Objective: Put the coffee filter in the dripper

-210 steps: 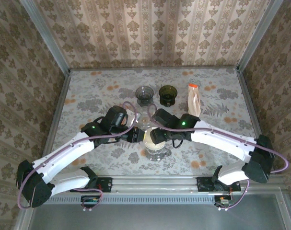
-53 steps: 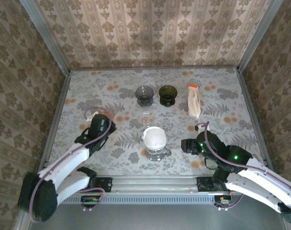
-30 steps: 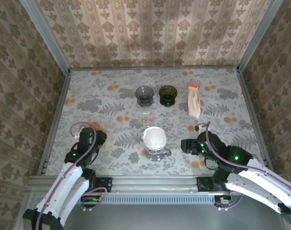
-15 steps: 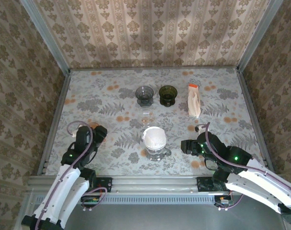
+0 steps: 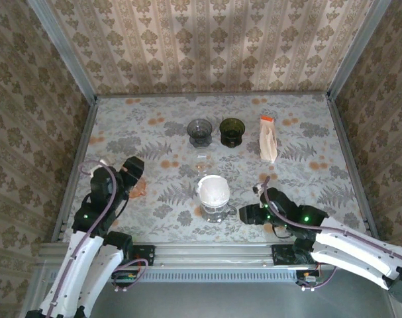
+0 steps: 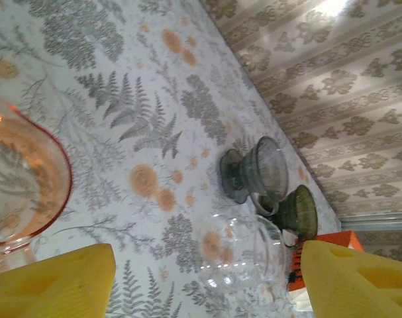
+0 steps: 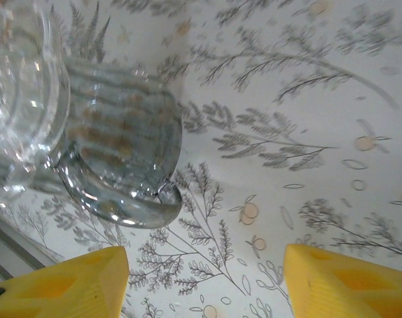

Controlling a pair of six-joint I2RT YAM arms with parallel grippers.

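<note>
As both pairs of jaws stand released with nothing between them, the left gripper (image 5: pixel 132 167) hovers well to the left of the clear dripper (image 5: pixel 217 211), and the right gripper (image 5: pixel 249 213) sits just to the right of its base. The right wrist's yellow fingers (image 7: pixel 61 281) frame bare tabletop beside the dripper's glass foot. The white coffee filter (image 5: pixel 213 190) sits in the clear dripper's cone. A pink dripper (image 5: pixel 138 188) lies well left of it, just beside the left gripper. Beyond the clear dripper stand a small clear glass (image 5: pixel 202 159), a grey dripper (image 5: pixel 200 130) and a green dripper (image 5: pixel 232 130). A filter packet (image 5: pixel 269 139) lies beyond and to its right on the floral table (image 5: pixel 306 119).
</note>
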